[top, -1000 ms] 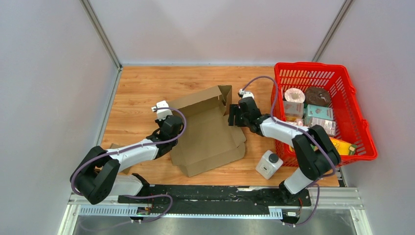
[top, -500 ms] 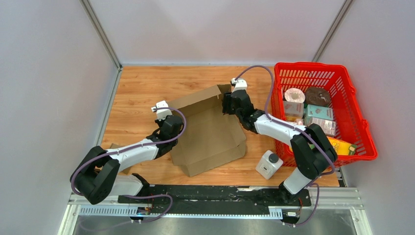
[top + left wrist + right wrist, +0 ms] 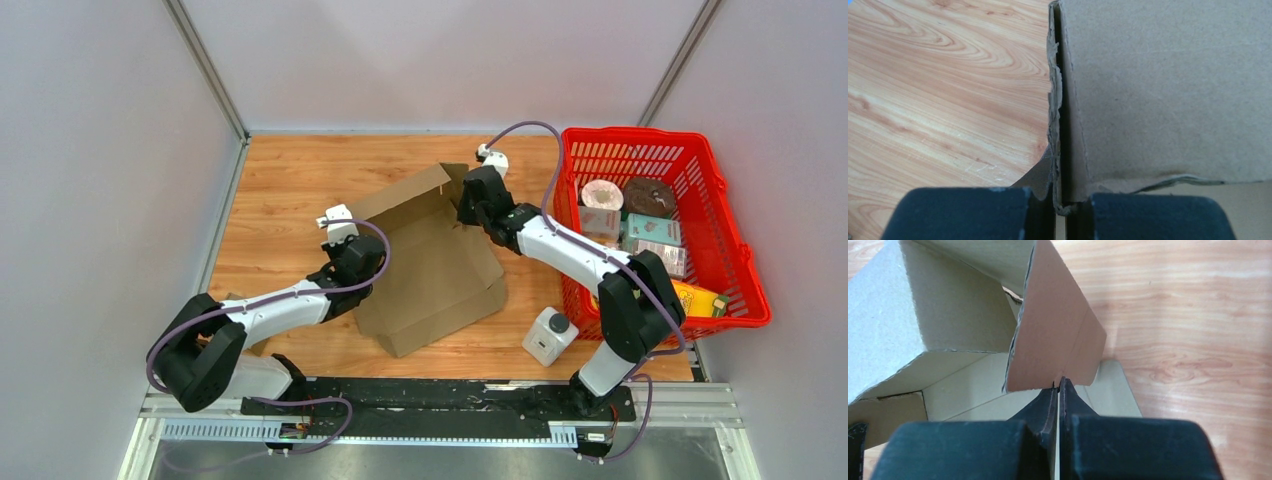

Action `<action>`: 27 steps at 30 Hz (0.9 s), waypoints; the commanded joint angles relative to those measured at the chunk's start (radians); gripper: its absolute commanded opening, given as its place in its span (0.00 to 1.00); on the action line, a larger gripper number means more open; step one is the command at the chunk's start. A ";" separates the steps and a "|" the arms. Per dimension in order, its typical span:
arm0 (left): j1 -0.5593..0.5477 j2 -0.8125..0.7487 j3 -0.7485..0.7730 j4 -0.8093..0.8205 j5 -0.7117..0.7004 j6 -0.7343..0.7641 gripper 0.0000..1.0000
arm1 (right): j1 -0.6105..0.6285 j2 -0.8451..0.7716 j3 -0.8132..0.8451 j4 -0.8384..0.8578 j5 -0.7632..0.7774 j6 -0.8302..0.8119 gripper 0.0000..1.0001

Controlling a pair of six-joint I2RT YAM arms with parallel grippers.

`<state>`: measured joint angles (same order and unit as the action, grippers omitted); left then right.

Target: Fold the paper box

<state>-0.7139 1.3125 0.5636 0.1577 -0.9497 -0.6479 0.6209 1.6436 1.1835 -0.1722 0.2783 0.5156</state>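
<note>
"Two grippers, and both on the cardboard?"

"Both; the paper box (image 3: 430, 265) lies open near the middle of the wooden table (image 3: 290, 180), between the arms, with its far wall raised and its floor flat on the wood."

"How does the left gripper (image 3: 1060, 200) stand?"

"Closed on the box's left side; in the left wrist view a doubled, ragged cardboard edge runs straight down into the narrow gap between the dark fingers (image 3: 963, 212), and they pinch it there; bare wood shows to the left of that edge."

"The right gripper (image 3: 1058, 390)?"

"It sits at the box's far right corner; its fingers (image 3: 1128, 450) are pressed almost together on the lower edge of a brown flap, which stands upright and tilts slightly; only a thin line shows between them; behind the flap the paler inner walls of the box are in view."

"What else is on the table?"

"A red basket (image 3: 742, 262) at the right, filled with packaged goods; the right arm passes over its near left corner; a small white container (image 3: 549, 335) with a dark cap stands near the box's near right corner, apart from it."
</note>
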 commanded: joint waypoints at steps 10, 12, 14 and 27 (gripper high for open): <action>-0.015 -0.010 0.012 0.031 -0.004 0.017 0.00 | 0.131 -0.094 -0.154 0.097 -0.126 0.117 0.26; -0.015 -0.022 -0.017 0.061 0.005 0.025 0.00 | 0.116 -0.141 -0.165 0.048 -0.183 -0.034 0.49; -0.015 -0.027 -0.025 0.071 0.003 0.028 0.00 | 0.080 -0.189 -0.180 0.019 -0.246 -0.151 0.56; -0.013 -0.035 -0.031 0.089 0.019 0.047 0.00 | -0.145 -0.202 -0.179 0.181 -0.385 -0.646 0.63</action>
<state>-0.7250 1.3045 0.5350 0.1963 -0.9405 -0.6163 0.4736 1.3190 0.9749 -0.1417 0.0685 0.0788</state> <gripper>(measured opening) 0.063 0.619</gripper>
